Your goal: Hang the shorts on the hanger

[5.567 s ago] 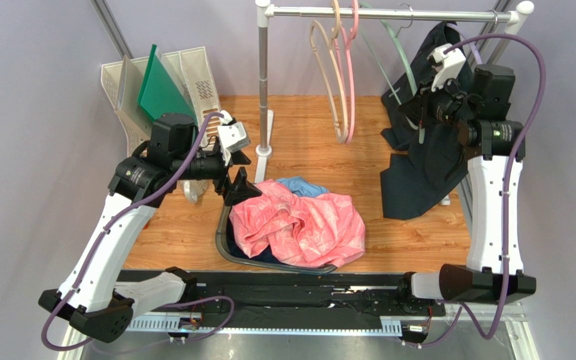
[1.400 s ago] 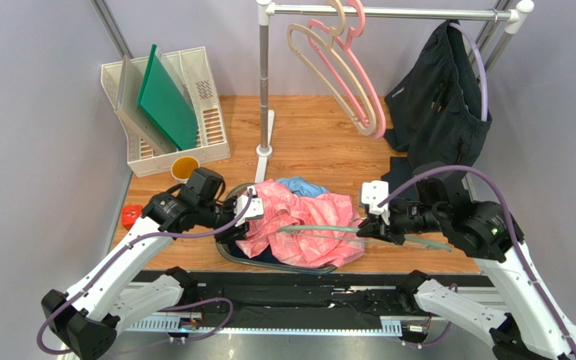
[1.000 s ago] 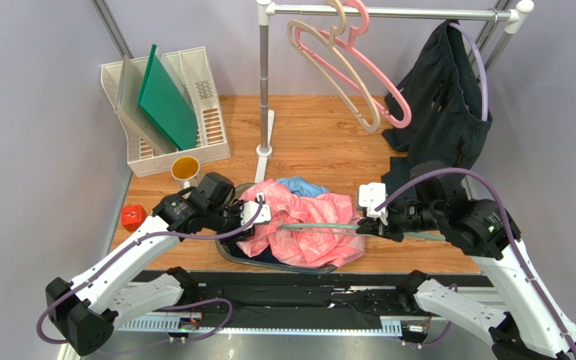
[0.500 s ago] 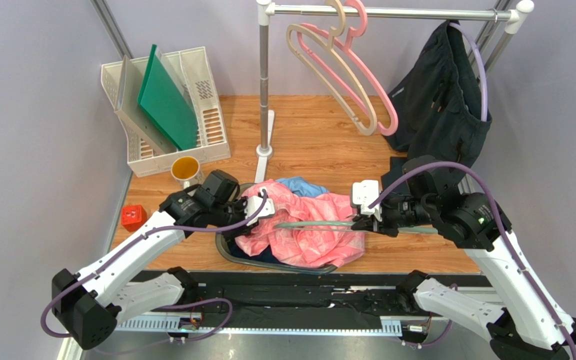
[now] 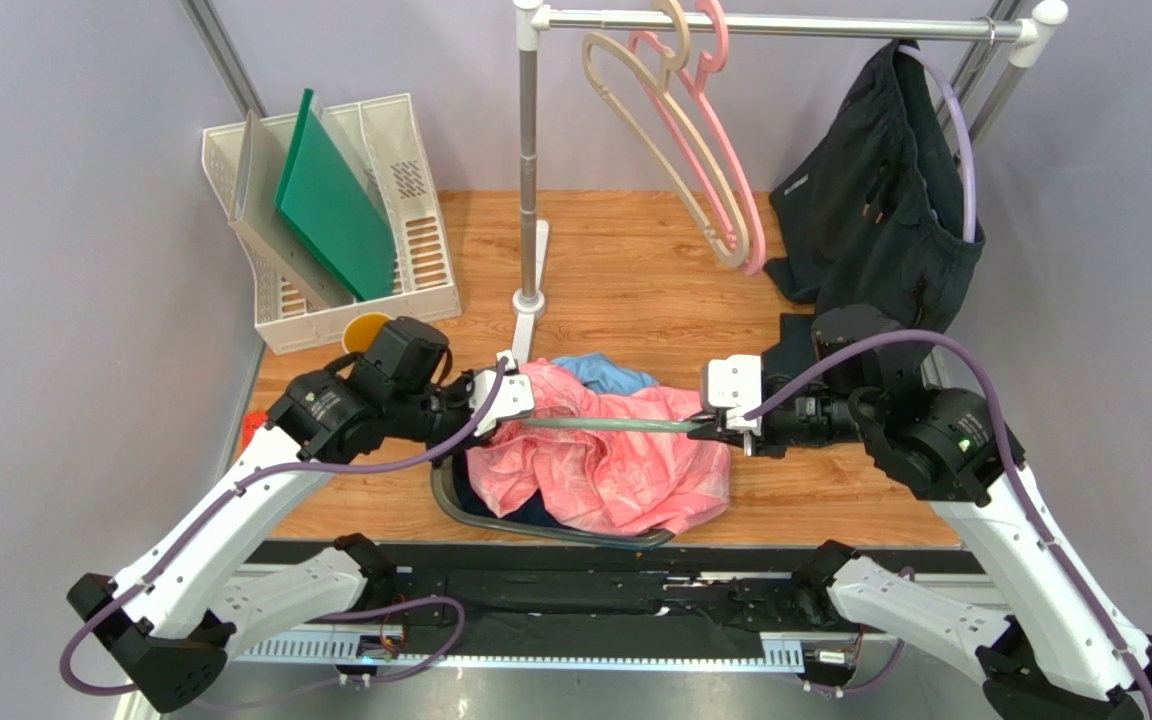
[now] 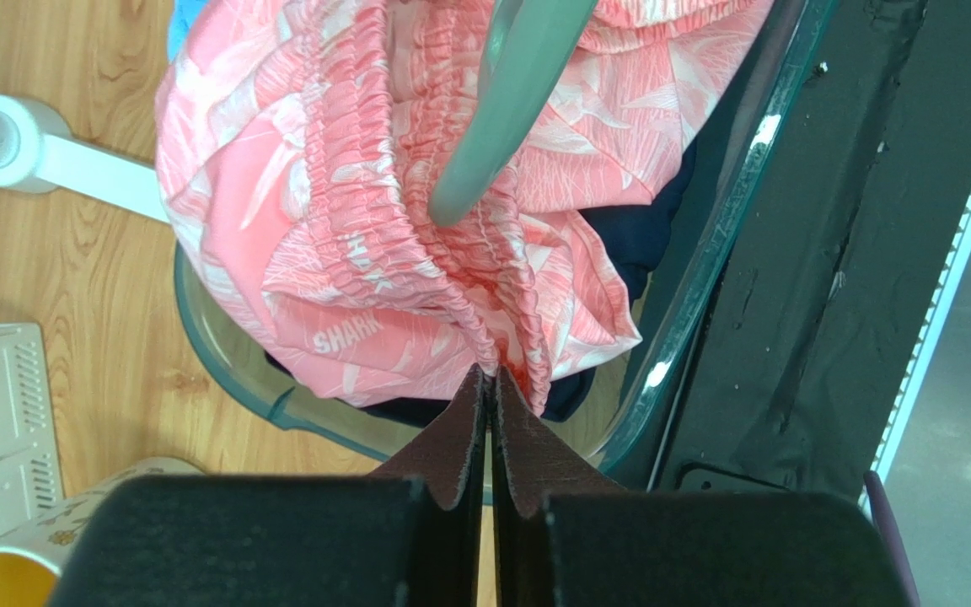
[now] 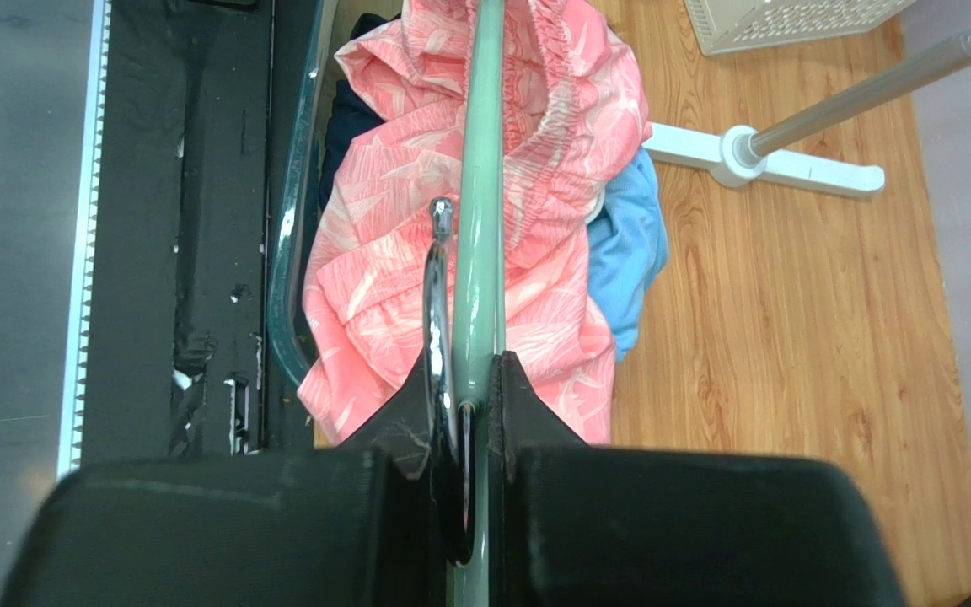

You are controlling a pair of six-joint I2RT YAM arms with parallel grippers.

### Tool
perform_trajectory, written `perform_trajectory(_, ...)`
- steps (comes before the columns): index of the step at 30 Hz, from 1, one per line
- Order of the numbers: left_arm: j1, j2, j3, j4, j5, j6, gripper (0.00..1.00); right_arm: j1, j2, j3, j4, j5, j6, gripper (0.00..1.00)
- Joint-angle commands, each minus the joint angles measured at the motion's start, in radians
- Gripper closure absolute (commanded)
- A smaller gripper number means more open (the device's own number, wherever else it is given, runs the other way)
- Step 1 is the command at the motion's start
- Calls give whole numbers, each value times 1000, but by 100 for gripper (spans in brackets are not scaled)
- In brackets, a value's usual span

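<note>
The salmon-pink shorts lie heaped in a dark basket at the table's front middle. My left gripper is at their left edge, shut on a pinch of the gathered waistband. The pale green hanger lies level across the top of the shorts, one arm tip poking into the waist opening. My right gripper is shut on the hanger's neck, the green bar and wire hook between its fingers, with the shorts beyond.
A light blue garment peeks out behind the shorts. Pink and beige hangers and a dark garment hang from the rail. The rail's pole base, a white rack with a green board, and a yellow cup stand at left.
My left gripper has shut on the waistband and drawn it back and left. The right arm has pushed the hanger further left over the shorts. The rail hangers are swinging.
</note>
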Motion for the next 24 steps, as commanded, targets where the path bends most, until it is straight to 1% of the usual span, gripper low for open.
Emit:
perform_trajectory(1, -1, -9, 62, -53, -16, 5, 100, 13, 15, 5, 91, -29, -80, 100)
perform_trajectory(6, -3, -5, 89, -85, -45, 68, 100, 32, 43, -10, 110, -35, -132, 100)
perform_trajectory(9, -1, -7, 109, -93, -34, 87, 100, 66, 60, -32, 160, -5, -140, 100)
perform_trajectory(14, -3, 30, 152, -142, -27, 100, 100, 115, 86, -73, 286, 87, -99, 100)
perform_trajectory(16, -3, 44, 180, -151, -17, 88, 100, 135, 92, -75, 312, 97, -94, 100)
perform_trajectory(19, -1, 74, 227, -144, -10, 56, 100, 169, 107, -73, 354, 112, -45, 100)
perform_trajectory(21, -1, 111, 273, -147, 7, 47, 100, 213, 129, -72, 389, 149, -1, 100)
perform_trajectory(24, -4, 157, 313, -159, 21, 48, 100, 240, 150, -72, 432, 204, 70, 100)
